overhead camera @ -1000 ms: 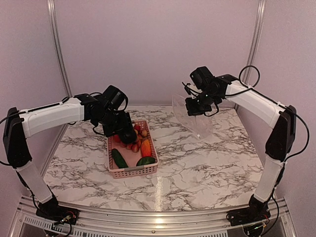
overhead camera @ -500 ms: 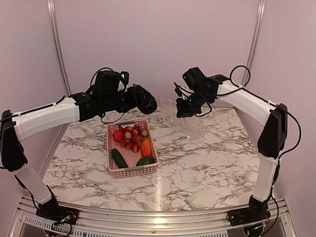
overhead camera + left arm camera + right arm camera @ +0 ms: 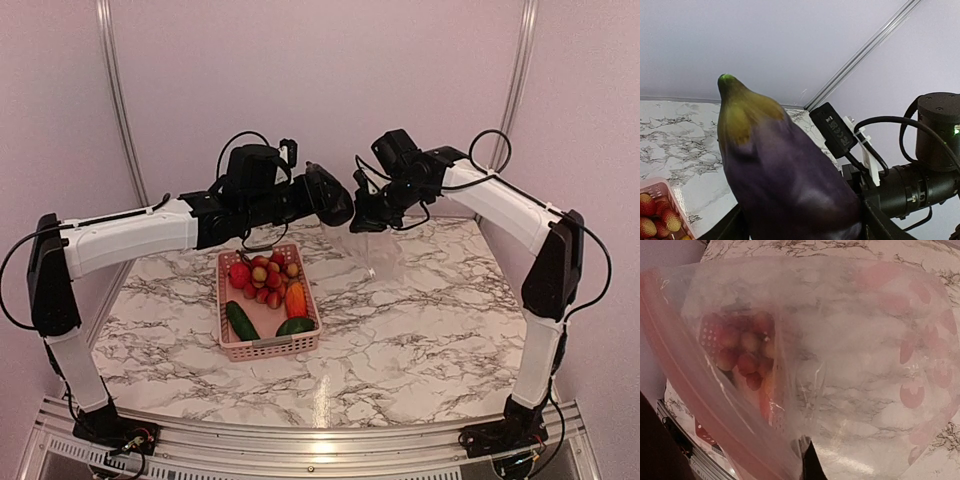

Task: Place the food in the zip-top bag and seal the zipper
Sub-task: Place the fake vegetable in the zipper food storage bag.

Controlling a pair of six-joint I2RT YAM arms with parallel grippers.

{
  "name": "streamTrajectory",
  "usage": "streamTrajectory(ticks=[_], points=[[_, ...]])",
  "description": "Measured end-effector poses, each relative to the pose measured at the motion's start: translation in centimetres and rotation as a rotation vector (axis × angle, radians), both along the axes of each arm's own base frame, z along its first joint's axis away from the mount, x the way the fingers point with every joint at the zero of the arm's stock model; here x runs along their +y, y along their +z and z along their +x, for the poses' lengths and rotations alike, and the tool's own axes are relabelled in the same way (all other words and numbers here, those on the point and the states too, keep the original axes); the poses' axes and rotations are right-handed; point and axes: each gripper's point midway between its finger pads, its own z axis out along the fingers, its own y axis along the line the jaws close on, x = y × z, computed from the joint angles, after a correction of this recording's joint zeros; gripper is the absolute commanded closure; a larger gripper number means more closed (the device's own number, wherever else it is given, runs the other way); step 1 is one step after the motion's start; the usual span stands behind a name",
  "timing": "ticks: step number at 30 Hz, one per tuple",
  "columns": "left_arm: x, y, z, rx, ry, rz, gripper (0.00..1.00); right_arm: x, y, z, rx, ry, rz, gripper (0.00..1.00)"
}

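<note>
My left gripper (image 3: 335,203) is shut on a purple eggplant (image 3: 322,200), held high above the table just left of the zip-top bag. In the left wrist view the eggplant (image 3: 785,170) fills the frame, green tip up, between my fingers (image 3: 732,227). My right gripper (image 3: 372,215) is shut on the top edge of the clear bag (image 3: 378,252), which hangs down to the table. In the right wrist view the bag (image 3: 840,355) spreads open, with the pale pink zipper (image 3: 685,375) along its left edge. The remaining food lies in the pink basket: red and tan balls (image 3: 262,275), a cucumber (image 3: 241,320), an orange fruit (image 3: 296,298) and a green pepper (image 3: 297,326).
The pink latticed basket (image 3: 268,347) stands left of centre on the marble table (image 3: 420,330). Its red balls show through the bag in the right wrist view (image 3: 740,350). The right arm's wrist (image 3: 935,150) is close beside the eggplant. Metal posts stand at the back corners.
My left gripper lifted the eggplant out of the basket and carried it up and right toward the bag. My right gripper shifted the bag left toward it.
</note>
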Motion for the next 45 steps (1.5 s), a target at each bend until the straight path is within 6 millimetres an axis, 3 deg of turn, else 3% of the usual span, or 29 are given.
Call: streamTrajectory(ticks=[7, 12, 19, 24, 28, 35, 45], points=[[0.9, -3.7, 1.7, 0.058, 0.111, 0.095, 0.62, 1.1, 1.7, -0.3, 0.025, -0.007, 0.086, 1.0], [1.2, -4.3, 3.0, 0.089, 0.191, 0.111, 0.61, 1.4, 2.4, -0.2, 0.036, -0.018, 0.127, 1.0], [0.8, -4.5, 3.8, 0.1, 0.213, 0.113, 0.5, 0.9, 2.7, 0.4, 0.048, -0.039, 0.156, 1.0], [0.7, -6.4, 3.8, 0.13, 0.209, 0.155, 0.46, 0.7, 3.4, 1.1, 0.041, -0.041, 0.202, 1.0], [0.6, -7.5, 3.6, 0.147, 0.2, 0.182, 0.38, 1.0, 3.8, 1.2, 0.039, -0.032, 0.226, 1.0], [-0.4, -5.8, 3.4, 0.079, 0.135, 0.206, 0.1, 1.1, 4.5, 1.5, 0.02, -0.024, 0.247, 1.0], [-0.3, -0.8, 2.2, -0.031, 0.069, 0.179, 0.05, -0.5, 5.0, 2.9, 0.002, -0.044, 0.275, 1.0]])
